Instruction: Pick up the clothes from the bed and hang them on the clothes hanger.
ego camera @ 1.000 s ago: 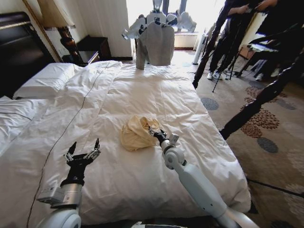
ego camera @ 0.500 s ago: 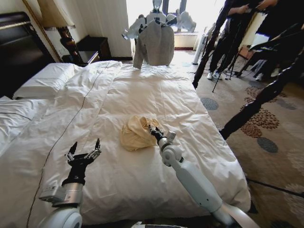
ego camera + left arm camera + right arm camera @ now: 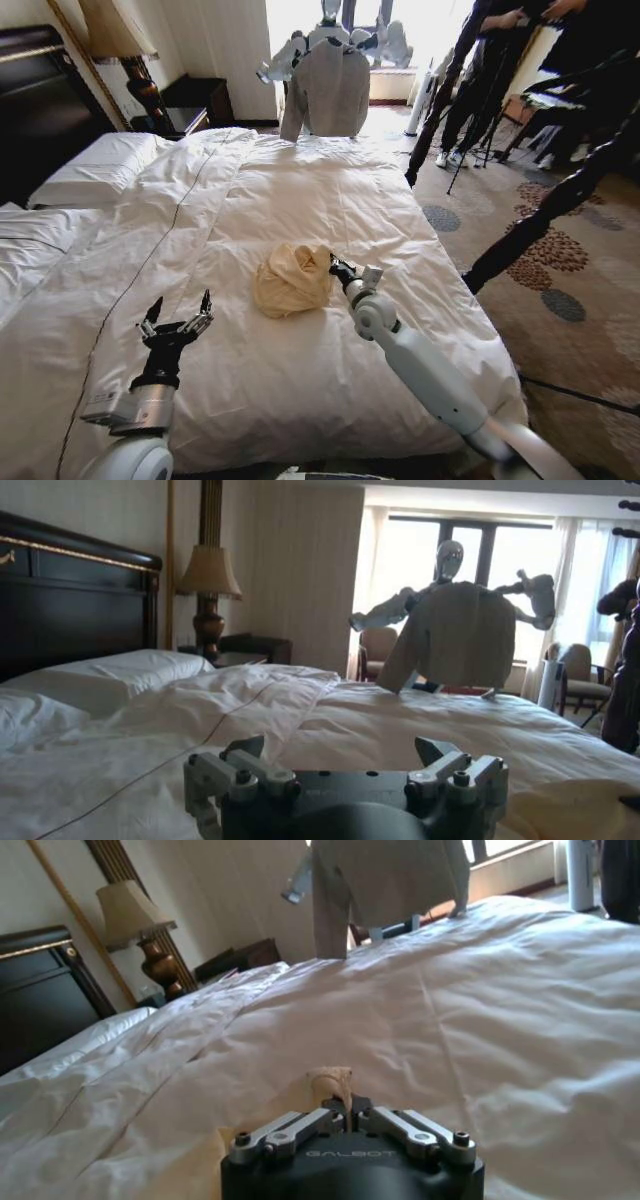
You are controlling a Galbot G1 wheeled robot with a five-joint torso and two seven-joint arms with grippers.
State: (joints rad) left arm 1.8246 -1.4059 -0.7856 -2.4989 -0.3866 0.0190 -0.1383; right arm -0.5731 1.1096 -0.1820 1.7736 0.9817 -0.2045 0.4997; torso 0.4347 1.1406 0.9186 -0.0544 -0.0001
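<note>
**Shirt pinched, lift not yet made**

The right gripper has its fingers pressed together on a fold of the yellow shirt, which lies bunched on the white bed near its middle. The left gripper hovers with fingers spread, well apart to the left. This looks like the pickup step; next, the shirt needs raising clear of the duvet without slipping.
</note>
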